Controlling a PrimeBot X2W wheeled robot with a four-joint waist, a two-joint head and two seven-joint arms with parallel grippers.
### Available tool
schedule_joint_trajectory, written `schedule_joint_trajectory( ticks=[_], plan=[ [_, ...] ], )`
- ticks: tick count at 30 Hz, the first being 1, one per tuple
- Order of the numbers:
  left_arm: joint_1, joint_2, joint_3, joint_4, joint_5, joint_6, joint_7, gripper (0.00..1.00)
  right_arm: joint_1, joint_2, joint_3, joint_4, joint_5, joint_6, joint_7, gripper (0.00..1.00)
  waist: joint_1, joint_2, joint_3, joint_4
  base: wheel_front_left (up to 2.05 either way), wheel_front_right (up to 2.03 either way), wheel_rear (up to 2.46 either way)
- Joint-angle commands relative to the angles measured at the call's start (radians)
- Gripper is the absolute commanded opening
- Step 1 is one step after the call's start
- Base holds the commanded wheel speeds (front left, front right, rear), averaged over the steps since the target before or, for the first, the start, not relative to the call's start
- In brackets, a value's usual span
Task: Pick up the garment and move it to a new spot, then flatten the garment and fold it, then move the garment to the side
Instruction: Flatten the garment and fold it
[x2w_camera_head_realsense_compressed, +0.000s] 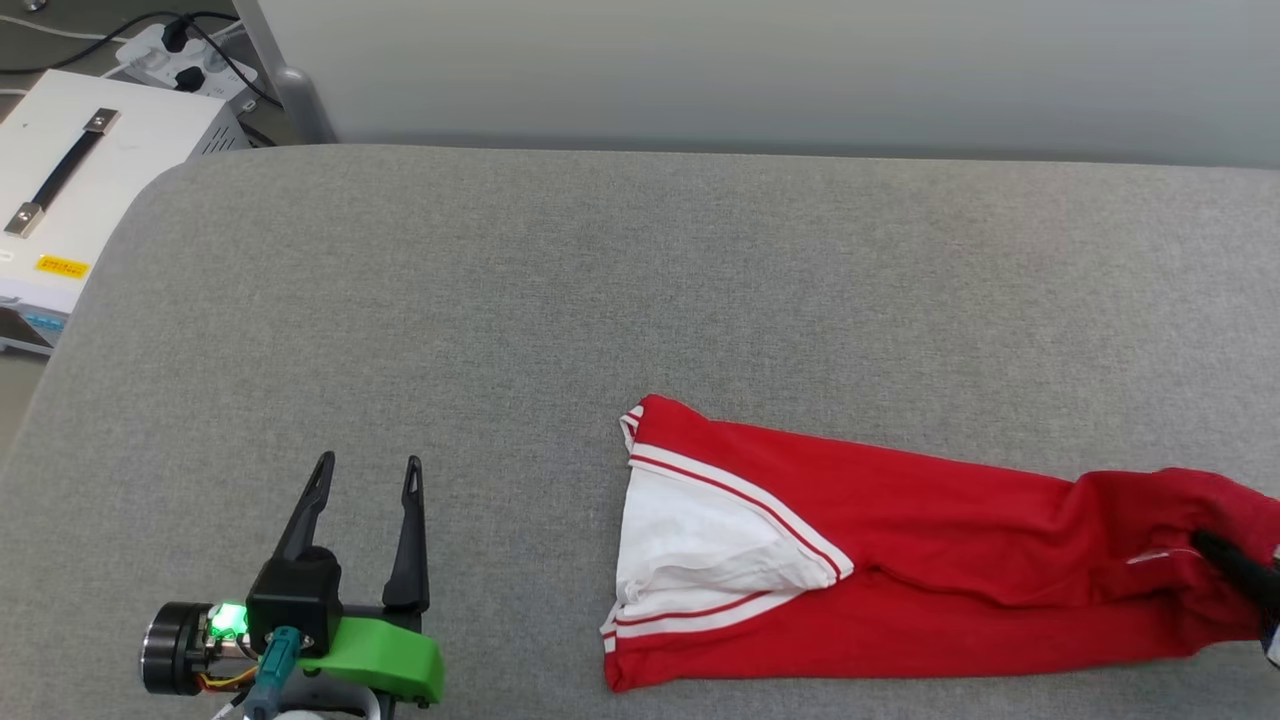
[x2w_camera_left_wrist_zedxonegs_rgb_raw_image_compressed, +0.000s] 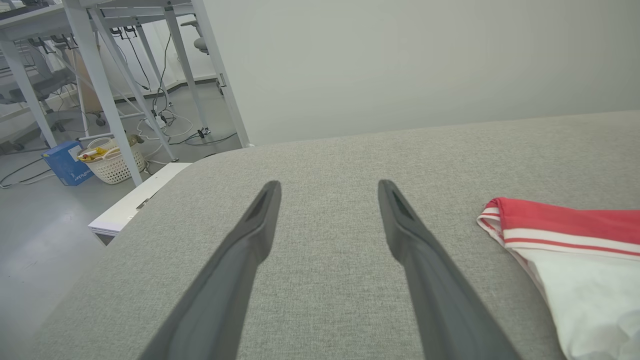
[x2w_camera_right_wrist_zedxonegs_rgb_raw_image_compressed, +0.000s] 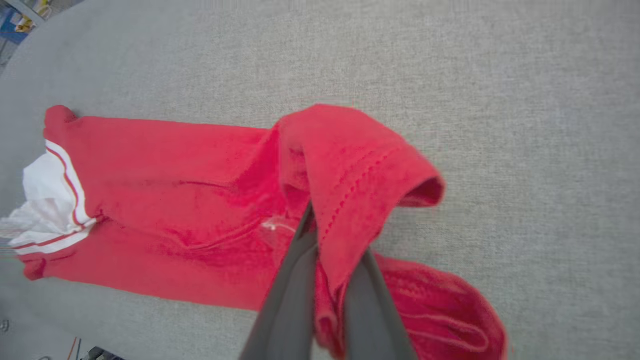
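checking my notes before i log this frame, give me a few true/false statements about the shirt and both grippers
1. The right gripper is shut on red fabric of the jersey T-shirt. True.
2. The left gripper grips the shirt. False: it is open over the bare grey padded surface, apart from the shirt.
3. The shirt lies spread flat, chest number up. False: it is folded into a long narrow band, plain red fabric on top.
4. Its white sleeve lies at the end nearer the left gripper. True.
5. A white box with a black handle stands beyond the surface's left corner. True.
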Motion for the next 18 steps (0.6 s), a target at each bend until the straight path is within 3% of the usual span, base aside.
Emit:
schedule_joint_trajectory(
  ticks=[1,9,10,18],
  plan=[
    [0.015,-0.004,0.003,0.004,0.007,-0.007,-0.006,1.0,0.012,0.009,-0.002,-0.037,0.01,-0.001,0.012,0.0,0.0,-0.0001,-0.001,0.0,0.0,0.0,0.0],
    [0.006,-0.012,-0.005,0.008,0.016,-0.014,-0.006,1.0,-0.025,0.088,0.048,-0.213,-0.037,-0.001,0.116,0.0,0.0,-0.0001,0.009,0.008,0.0,0.0,0.0],
    [0.0,-0.015,-0.01,0.01,0.019,-0.015,-0.006,1.0,-0.072,0.133,0.089,-0.249,-0.085,-0.001,0.158,0.0,0.0,-0.0001,0.015,0.015,0.0,0.0,0.0],
    [-0.027,-0.019,-0.02,0.017,0.024,-0.015,-0.006,1.0,-0.288,0.267,0.277,-0.223,-0.216,-0.001,0.244,0.0,0.0,-0.0001,0.043,0.036,0.0,0.0,0.0]
  ],
)
